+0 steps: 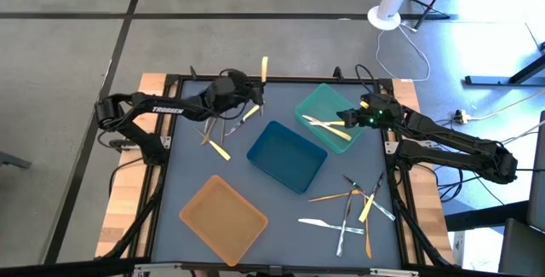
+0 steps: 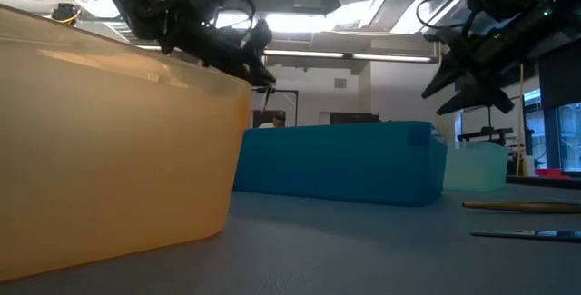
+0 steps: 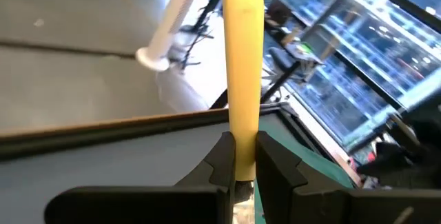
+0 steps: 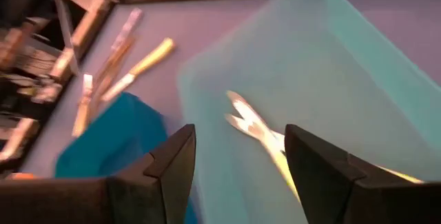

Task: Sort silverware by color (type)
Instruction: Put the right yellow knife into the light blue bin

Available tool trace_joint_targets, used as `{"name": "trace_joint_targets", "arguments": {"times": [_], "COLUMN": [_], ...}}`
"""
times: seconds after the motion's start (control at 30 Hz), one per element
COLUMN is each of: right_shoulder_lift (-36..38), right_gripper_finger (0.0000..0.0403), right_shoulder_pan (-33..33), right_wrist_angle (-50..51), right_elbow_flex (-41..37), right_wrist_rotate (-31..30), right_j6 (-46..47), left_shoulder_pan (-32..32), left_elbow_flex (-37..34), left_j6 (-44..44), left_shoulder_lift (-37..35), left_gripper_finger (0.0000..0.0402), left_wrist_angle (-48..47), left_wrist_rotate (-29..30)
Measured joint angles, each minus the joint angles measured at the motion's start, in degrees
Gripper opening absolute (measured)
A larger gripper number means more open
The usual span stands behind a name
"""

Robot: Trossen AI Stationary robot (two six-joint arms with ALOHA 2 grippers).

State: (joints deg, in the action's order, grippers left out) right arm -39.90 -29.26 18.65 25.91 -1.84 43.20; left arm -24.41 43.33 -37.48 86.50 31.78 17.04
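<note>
My left gripper [image 3: 242, 149] is above the table's far left part and is shut on a yellow piece of silverware [image 3: 242, 58]. In the high view that piece [image 1: 264, 68] stands up near the far edge. My right gripper [image 4: 240, 140] hangs open over the teal tray [image 1: 328, 117]. Two yellow pieces [image 1: 337, 129] lie in that tray. More yellow and white silverware [image 1: 217, 136] lies flat on the table below my left arm. A mixed pile of orange, yellow and white pieces [image 1: 351, 210] lies at the near right. My left gripper pinches the yellow piece's flat stem [image 3: 241, 138] near one end, between its two fingers [image 3: 222, 160]. The fingers reach about level from the table's left side. The piece stands up from the fingers, lifted clear of the table. Its upper end runs out of the wrist view.
The blue tray [image 1: 287, 155] sits mid-table and the orange tray [image 1: 223, 217] sits at the near left, both lying at a slant. The table's raised dark frame [image 1: 170, 79] runs along the far edge. A white fan base [image 1: 385, 17] and cables lie on the floor beyond.
</note>
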Motion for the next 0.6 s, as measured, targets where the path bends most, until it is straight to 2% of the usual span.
{"name": "trace_joint_targets", "arguments": {"times": [0.27,0.6], "right_shoulder_lift": [0.0,0.0], "right_gripper_finger": [0.0209,0.0209], "right_shoulder_pan": [0.0,0.0], "right_wrist_angle": [-9.8,-23.9], "right_elbow_flex": [0.0,0.0], "right_wrist_rotate": [4.6,10.6], "right_j6": [0.0,-0.3], "left_shoulder_pan": [3.7,7.7], "left_elbow_flex": [0.0,0.2], "left_j6": [13.3,31.8], "left_shoulder_lift": [0.0,-0.1], "left_gripper_finger": [0.0032,0.0032], "left_wrist_angle": [7.4,11.7], "left_wrist_rotate": [-3.4,-7.7]}}
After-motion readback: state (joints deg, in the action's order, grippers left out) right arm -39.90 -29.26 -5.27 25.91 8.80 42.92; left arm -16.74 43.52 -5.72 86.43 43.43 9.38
